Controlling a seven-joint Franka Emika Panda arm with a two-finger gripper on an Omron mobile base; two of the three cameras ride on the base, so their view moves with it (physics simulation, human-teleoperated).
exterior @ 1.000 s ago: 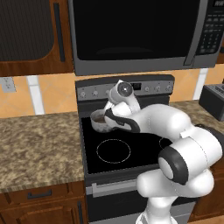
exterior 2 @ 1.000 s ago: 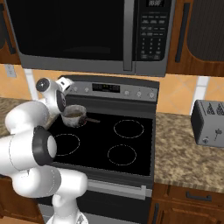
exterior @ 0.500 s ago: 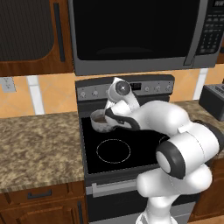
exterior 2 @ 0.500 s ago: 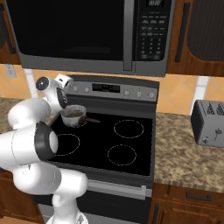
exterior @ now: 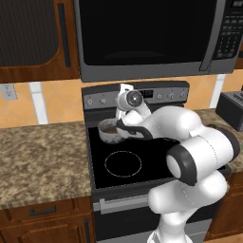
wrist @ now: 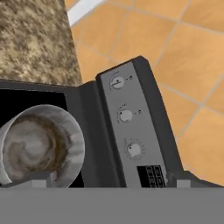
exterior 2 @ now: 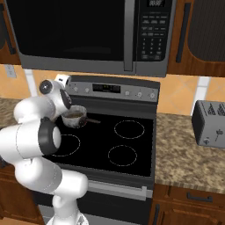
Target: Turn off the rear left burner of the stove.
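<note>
The stove is a black glass-top range with a grey back panel. A small steel saucepan stands at the rear left and covers the rear left burner. My gripper is open, its fingertips wide apart with nothing between them. It hovers over the left end of the panel and looks down on three round knobs: top, middle and bottom. My hand is just in front of these knobs, above the saucepan, and touches no knob.
A dark microwave hangs low over the stove. Granite counters flank the range on the left and on the right. A toaster stands on the right counter. The front left ring is bare.
My hand has shifted only slightly in front of the panel's left knobs. The saucepan and everything else have stayed where they were.
</note>
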